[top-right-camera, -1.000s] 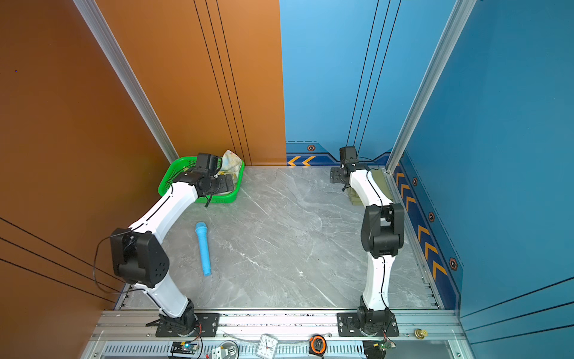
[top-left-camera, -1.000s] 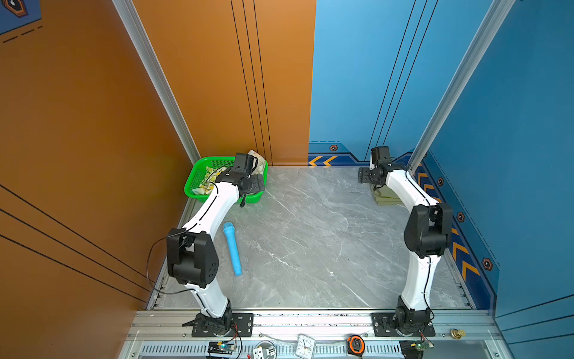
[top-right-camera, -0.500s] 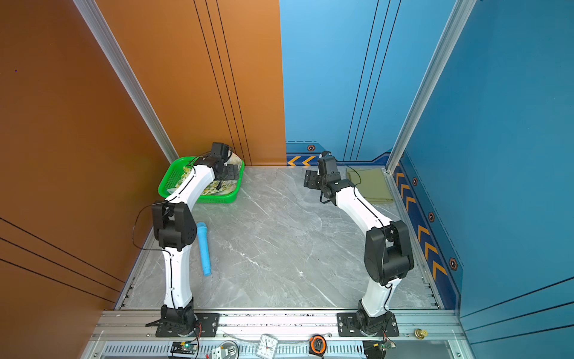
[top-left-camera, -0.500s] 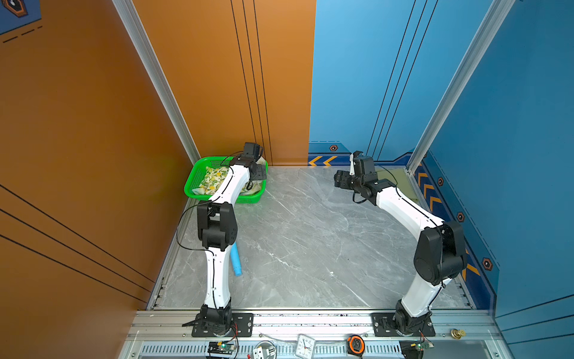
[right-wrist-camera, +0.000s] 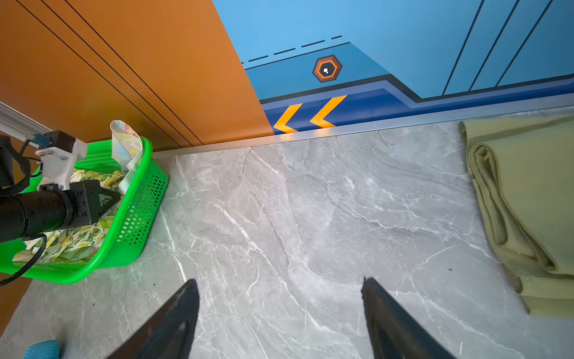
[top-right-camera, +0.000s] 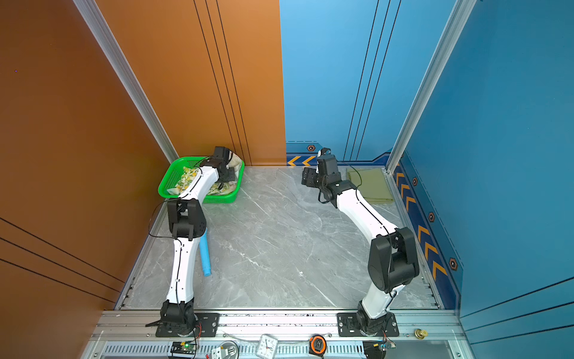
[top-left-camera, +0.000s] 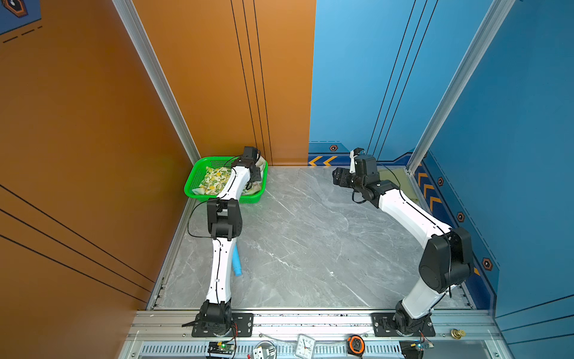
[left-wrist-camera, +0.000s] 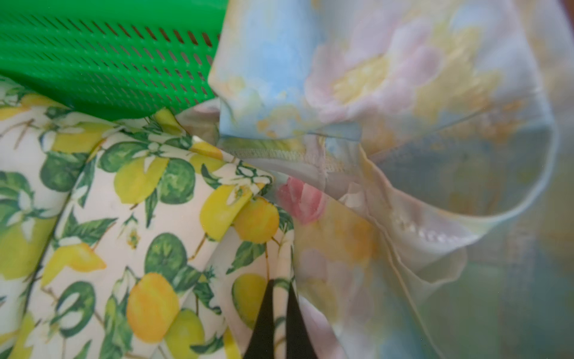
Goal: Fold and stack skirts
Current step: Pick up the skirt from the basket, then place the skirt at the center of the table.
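The lemon-print skirt (left-wrist-camera: 139, 233) lies crumpled in the green basket (top-left-camera: 194, 177), seen in both top views. The pastel flowered skirt (left-wrist-camera: 388, 93) lies beside it and hangs over the basket's back corner (right-wrist-camera: 125, 140). My left gripper (left-wrist-camera: 281, 284) reaches down into the basket and is shut on a fold of the lemon-print skirt, right beside the pastel one. The olive skirt (top-right-camera: 371, 186) lies folded flat at the back right of the table. My right gripper (right-wrist-camera: 279, 281) hovers open and empty over bare table, left of the olive skirt (right-wrist-camera: 528, 186).
A light-blue toy (top-right-camera: 205, 255) lies on the table under the left arm's lower link. The orange and blue walls close in the back and sides. The basket (right-wrist-camera: 139, 202) sits in the back left corner. A clock and tape measure lie on the front rail.
My left gripper has pushed deeper into the basket and closed on the lemon-print cloth. My right arm has swung left, off the olive skirt and over the bare table.
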Action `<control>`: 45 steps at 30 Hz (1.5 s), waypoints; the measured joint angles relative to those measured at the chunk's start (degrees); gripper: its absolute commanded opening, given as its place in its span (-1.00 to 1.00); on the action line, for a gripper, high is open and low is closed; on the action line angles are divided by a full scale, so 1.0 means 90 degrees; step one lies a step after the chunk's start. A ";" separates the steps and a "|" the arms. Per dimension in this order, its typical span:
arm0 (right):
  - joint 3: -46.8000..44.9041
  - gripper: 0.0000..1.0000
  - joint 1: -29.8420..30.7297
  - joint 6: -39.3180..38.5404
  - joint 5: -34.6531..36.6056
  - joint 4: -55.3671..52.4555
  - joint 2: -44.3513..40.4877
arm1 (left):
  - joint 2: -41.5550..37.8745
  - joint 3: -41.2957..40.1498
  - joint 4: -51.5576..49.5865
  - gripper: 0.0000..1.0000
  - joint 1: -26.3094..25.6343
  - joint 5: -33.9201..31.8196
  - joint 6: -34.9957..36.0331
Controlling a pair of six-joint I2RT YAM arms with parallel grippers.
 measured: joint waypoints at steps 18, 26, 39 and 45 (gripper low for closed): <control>-0.0529 0.65 0.0265 0.0238 0.0510 -0.0002 -0.0714 | -0.2511 0.0165 -0.0114 -1.00 0.0202 0.0386 -0.0022; -0.1117 0.65 0.0287 0.0544 0.0668 -0.0007 -0.1166 | -0.3405 0.0367 -0.0134 -1.00 -0.0262 0.0959 -0.0075; -0.2402 0.69 0.0323 0.0651 0.0865 -0.0010 -0.3184 | -0.5051 -0.0029 -0.0187 -1.00 -0.2688 0.1037 0.0083; -0.2798 0.71 0.0328 0.0646 0.0789 -0.0185 -0.4000 | -0.5413 -0.0784 -0.0160 -1.00 -0.3232 0.0879 -0.0010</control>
